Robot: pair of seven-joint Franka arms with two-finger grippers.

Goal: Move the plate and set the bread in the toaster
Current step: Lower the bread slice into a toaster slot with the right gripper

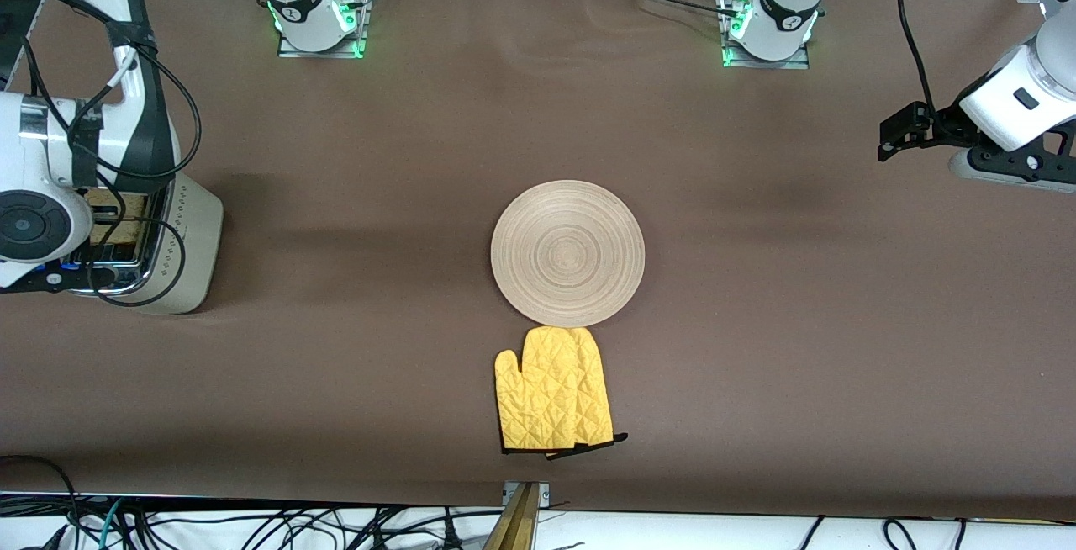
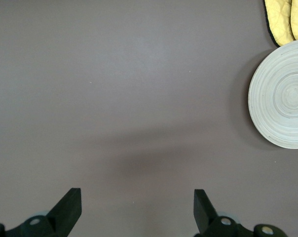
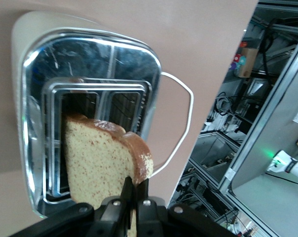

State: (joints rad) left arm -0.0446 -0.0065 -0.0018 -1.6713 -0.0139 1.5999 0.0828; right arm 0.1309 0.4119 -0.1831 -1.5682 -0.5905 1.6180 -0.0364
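Right tool (image 3: 134, 197) clenched on speckled brown bread slice (image 3: 102, 160), directly over cream toaster (image 3: 90, 59) slot; you lower straight; left tool (image 2: 136, 207) released, waiting over desk

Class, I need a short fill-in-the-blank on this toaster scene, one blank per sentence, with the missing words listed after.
1. The right gripper holds the ____ over the toaster.
2. The yellow mitt lies nearer to the front camera than the ____.
3. The left gripper, over bare table, is ____.
4. Nothing lies on the plate: it is ____.

Missing words: bread; plate; open; empty
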